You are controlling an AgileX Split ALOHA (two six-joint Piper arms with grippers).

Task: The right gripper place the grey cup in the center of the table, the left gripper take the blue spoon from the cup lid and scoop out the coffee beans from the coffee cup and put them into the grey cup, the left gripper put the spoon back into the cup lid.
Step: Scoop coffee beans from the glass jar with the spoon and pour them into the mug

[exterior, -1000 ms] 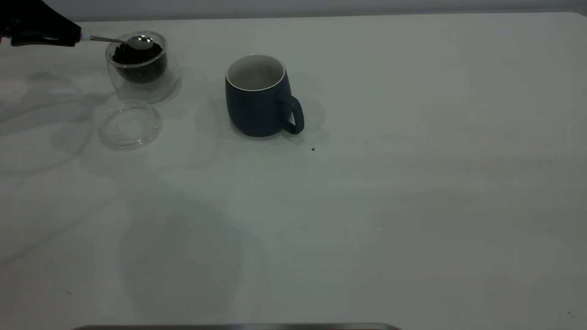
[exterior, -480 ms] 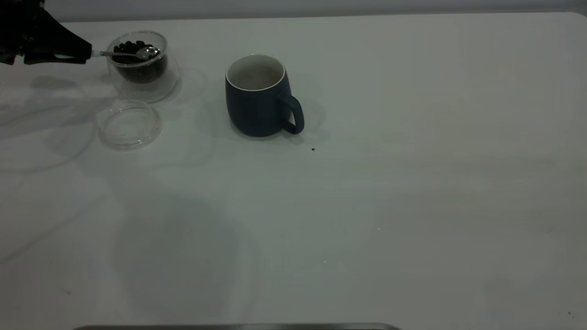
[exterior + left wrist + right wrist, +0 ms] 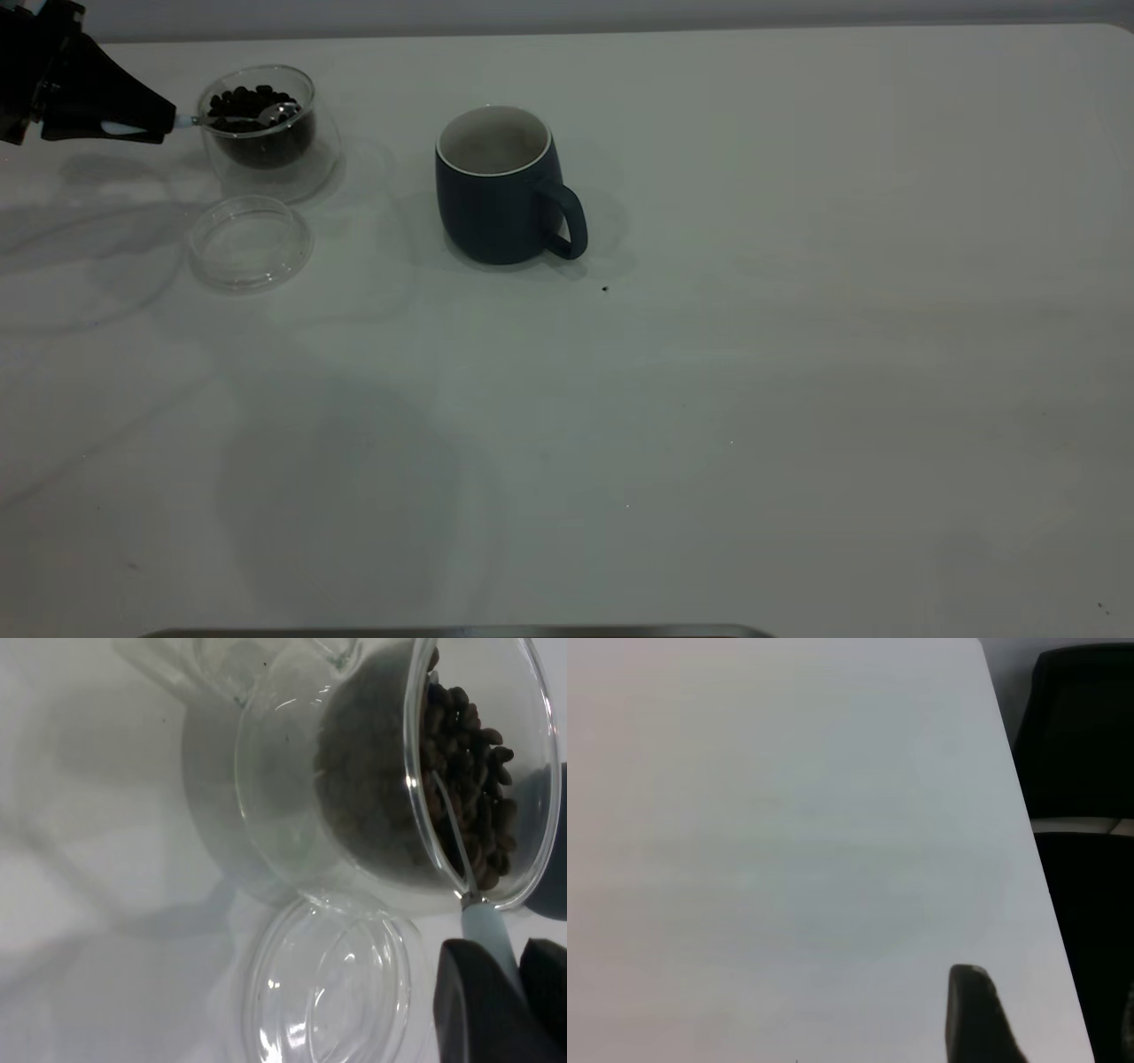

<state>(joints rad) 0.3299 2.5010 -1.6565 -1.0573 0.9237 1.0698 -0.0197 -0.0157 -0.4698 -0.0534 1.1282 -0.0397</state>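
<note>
My left gripper [image 3: 133,124] is at the far left of the table [image 3: 709,399], shut on the pale blue handle of the blue spoon [image 3: 266,114]. The spoon's bowl lies down among the coffee beans [image 3: 252,99] inside the clear coffee cup [image 3: 266,164]. In the left wrist view the left gripper [image 3: 501,950] pinches the spoon handle [image 3: 483,921] just outside the cup's rim. The empty cup lid [image 3: 250,242] lies just in front of the coffee cup. The grey cup [image 3: 496,199] stands upright near the table's middle, handle to the right. My right gripper [image 3: 1050,1014] is over the table's edge, open and empty.
One stray bean [image 3: 605,288] lies on the table right of the grey cup. A dark strip [image 3: 461,632] runs along the near edge. In the right wrist view a black object [image 3: 1085,735] stands beyond the table's edge.
My left gripper has lowered and the spoon's bowl has gone from above the beans down into them. The coffee cup has shifted slightly to the left.
</note>
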